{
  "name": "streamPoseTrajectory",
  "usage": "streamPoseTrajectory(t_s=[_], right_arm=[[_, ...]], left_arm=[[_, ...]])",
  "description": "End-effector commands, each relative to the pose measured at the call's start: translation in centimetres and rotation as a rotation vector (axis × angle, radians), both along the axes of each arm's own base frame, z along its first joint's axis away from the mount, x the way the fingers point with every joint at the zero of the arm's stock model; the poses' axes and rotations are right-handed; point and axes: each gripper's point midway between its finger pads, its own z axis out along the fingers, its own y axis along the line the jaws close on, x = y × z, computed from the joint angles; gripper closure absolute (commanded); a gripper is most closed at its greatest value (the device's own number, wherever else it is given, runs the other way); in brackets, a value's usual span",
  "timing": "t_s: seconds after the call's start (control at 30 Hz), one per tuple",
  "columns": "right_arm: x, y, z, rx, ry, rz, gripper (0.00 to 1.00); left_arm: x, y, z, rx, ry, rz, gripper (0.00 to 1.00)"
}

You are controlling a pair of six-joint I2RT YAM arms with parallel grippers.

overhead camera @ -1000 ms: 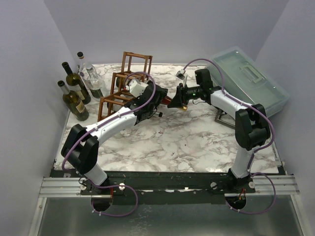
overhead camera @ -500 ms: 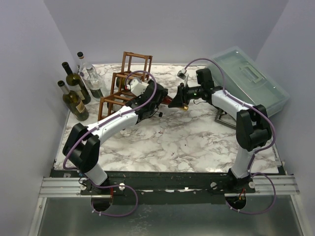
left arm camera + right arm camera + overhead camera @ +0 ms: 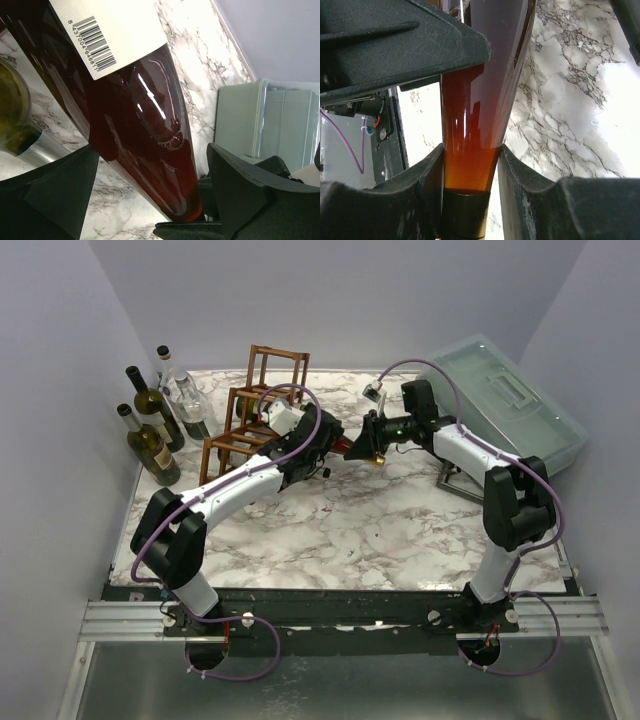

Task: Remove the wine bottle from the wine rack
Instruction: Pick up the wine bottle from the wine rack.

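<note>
The wine bottle [image 3: 345, 447], dark reddish glass with a white barcode label, lies nearly level just right of the reddish-brown wine rack [image 3: 255, 410]. My right gripper [image 3: 364, 445] is shut on its neck; in the right wrist view both pads [image 3: 432, 175] press the amber neck [image 3: 470, 165] above the gold capsule. My left gripper [image 3: 322, 443] comes from the rack side and its wide-set jaws stand open around the bottle's shoulder [image 3: 135, 115]. One finger [image 3: 60, 190] touches the glass and the other finger [image 3: 250, 190] stands close beside it. The bottle's base is hidden under the left arm.
Four upright bottles [image 3: 152, 445] stand at the far left beside the rack. A greenish bottle with a silver capsule [image 3: 20, 135] lies beside the held one. A translucent lidded bin [image 3: 505, 410] fills the back right, with a small metal stand [image 3: 455, 483] before it.
Both grippers and the bottle have barely moved. The left jaws narrowed a little around the bottle.
</note>
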Motion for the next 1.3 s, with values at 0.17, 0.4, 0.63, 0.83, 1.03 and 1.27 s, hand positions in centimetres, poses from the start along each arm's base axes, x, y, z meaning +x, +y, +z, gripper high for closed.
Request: streamPoseTrajectory(t_s=[0.17,0.4,0.63,0.83,1.03,1.27], right_arm=[[-1.8,0.0,11.7,0.200,-0.411,0.166,1.00],[-2.7,-0.5,11.8,0.192,-0.395,0.164,1.00],[-3.5,-0.9,11.9,0.193,-0.393,0.163,1.00],[-4.1,-1.3,12.1,0.192,-0.393,0.158,1.00],[-4.8,-1.6,12.0,0.189,-0.387,0.157,1.00],[-5.6,-2.0,12.1,0.184,-0.382,0.154,1.00]], left_arm=[[-0.2,-1.6,1.7,-0.041,-0.022,-0.035,0.11],[-0.6,-2.1,2.2,-0.048,-0.029,-0.051,0.11],[-0.8,-2.7,2.6,-0.054,-0.036,-0.060,0.11],[-1.2,-3.2,2.9,-0.061,-0.039,-0.072,0.11],[-1.5,-3.7,3.3,-0.070,-0.045,-0.083,0.11],[-2.0,-4.5,3.2,-0.088,-0.035,-0.093,0.11]])
